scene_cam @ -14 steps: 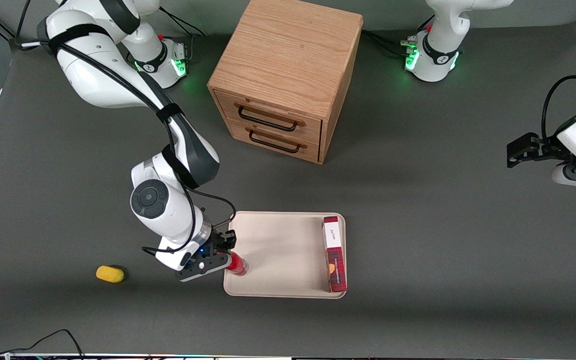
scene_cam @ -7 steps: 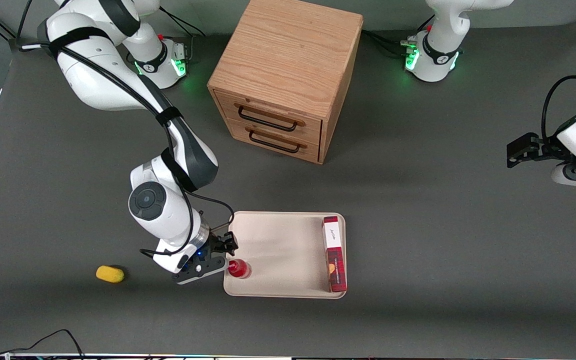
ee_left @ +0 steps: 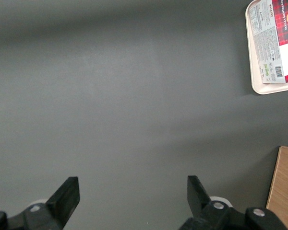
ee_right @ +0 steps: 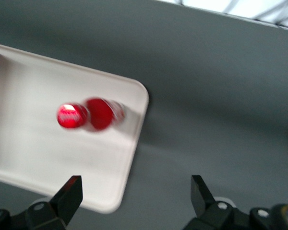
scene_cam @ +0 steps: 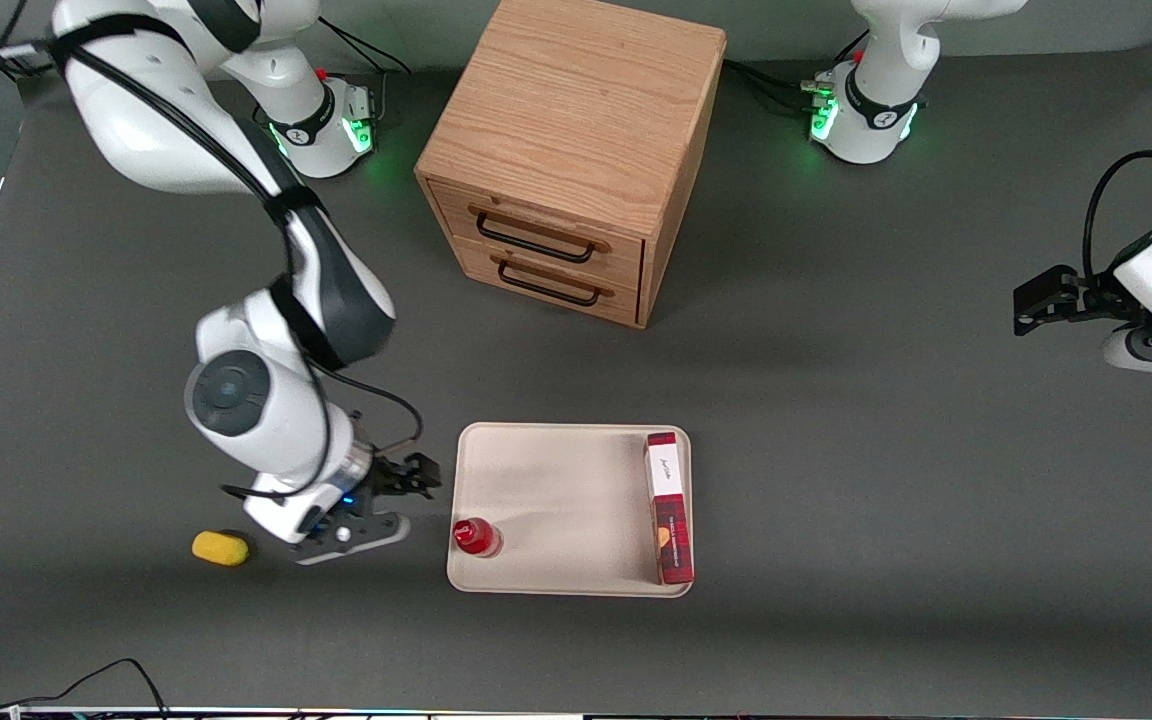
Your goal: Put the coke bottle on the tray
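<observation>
- One coke bottle (scene_cam: 476,537) stands on the tray (scene_cam: 566,480), in the corner nearest to the front camera at the working arm's end, just inside the low rim. It looks upright: the front view shows mostly its red cap from above, so its long axis runs vertical and the cap points up. In the right wrist view the coke bottle (ee_right: 89,115) is seen a little from the side, with the cap toward the middle of the tray (ee_right: 33,158).
- The end effector (scene_cam: 398,503) hangs over the table (scene_cam: 836,450), near the tray but apart from it, toward the working arm's end. Its fingers are spread wide and hold nothing; the right wrist view shows the two fingers (ee_right: 69,194) with only the tray edge and the bare table between them.
- I judge that the placing step is done and the release also, so the step in hand is the retreat. The next move, I think, calls only for lifting the arm clear, away from the bottle, so that no finger knocks it over.
- A small yellow object (scene_cam: 220,548) lies on the table, near the end effector, further toward the working arm's end.
- A red box (scene_cam: 669,505) lies on the tray along the edge toward the parked arm.
- Farther from the camera stands a wooden cabinet (scene_cam: 576,140) with two drawers, well apart from the tray.
</observation>
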### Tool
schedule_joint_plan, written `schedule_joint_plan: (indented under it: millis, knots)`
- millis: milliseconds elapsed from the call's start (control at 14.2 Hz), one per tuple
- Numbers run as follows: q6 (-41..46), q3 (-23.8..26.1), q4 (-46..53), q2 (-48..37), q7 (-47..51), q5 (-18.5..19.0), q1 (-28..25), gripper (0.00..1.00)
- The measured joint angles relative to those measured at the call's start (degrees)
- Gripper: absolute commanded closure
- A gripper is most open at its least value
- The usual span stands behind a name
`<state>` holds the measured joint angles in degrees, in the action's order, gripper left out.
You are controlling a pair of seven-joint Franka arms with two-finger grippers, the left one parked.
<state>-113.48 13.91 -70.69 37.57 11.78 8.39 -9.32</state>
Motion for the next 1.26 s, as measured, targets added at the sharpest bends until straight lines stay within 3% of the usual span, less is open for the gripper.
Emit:
schedule_joint_plan:
  millis: [281,561,772,1263]
  knots:
    - [12.4,1.0,-9.6,-15.0,0.0,-4.6,8.9,0.0]
    - [25.9,1.6,-13.5,-28.6,-2.5,-5.7,15.6,0.0]
    - [29.3,1.6,-14.9,-34.8,-6.7,-8.3,19.7,0.0]
    - [30.4,1.6,-15.7,-39.2,-7.3,-8.8,22.7,0.0]
